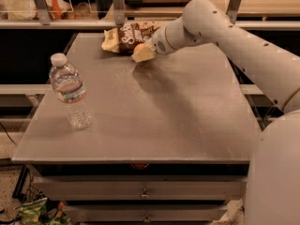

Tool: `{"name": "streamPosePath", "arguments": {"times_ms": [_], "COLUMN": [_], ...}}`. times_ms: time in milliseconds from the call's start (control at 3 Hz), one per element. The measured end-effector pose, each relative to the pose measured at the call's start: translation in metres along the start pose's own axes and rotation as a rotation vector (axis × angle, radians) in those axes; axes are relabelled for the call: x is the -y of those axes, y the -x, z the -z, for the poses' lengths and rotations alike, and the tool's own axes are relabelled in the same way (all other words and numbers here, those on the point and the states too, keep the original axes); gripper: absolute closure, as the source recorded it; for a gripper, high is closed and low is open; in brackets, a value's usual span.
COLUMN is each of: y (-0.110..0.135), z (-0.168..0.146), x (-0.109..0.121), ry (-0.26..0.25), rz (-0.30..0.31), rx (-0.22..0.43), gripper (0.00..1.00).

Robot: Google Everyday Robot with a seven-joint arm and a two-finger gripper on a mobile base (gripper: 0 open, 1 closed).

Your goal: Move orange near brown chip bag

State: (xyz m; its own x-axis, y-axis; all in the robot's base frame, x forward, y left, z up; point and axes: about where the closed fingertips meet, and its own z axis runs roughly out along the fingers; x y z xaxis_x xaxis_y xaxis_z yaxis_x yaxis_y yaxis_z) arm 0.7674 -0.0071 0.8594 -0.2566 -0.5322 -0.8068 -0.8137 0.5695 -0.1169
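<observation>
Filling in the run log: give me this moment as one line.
pincer: shut on orange | place: far side of table, beside brown chip bag | water bottle: upright, left

orange (138, 46): one
chip bag (127, 35): one
water bottle (70, 90): one
table (178, 111): one
gripper (141, 53): one, at the table's far side, just beside the chip bag

My gripper (142, 54), upper ctr of frame, pale matt plastic, clamps the smooth-skinned orange (139, 47). Crinkly glossy film on brown chip bag (131, 34). Smooth matt white plastic on arm shell (234, 36). Matt grey, fine-grained table top (154, 111). Clear glossy plastic water bottle (70, 90).
</observation>
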Motion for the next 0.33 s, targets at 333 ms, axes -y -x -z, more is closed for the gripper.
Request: {"name": "streamPosePath", "arguments": {"times_ms": [333], "y": [-0.0003], "z": [-0.0023], "x": [-0.0017], "ry": [0.004], "rz": [0.0], "rx": [-0.001], "gripper": [0.82]}}
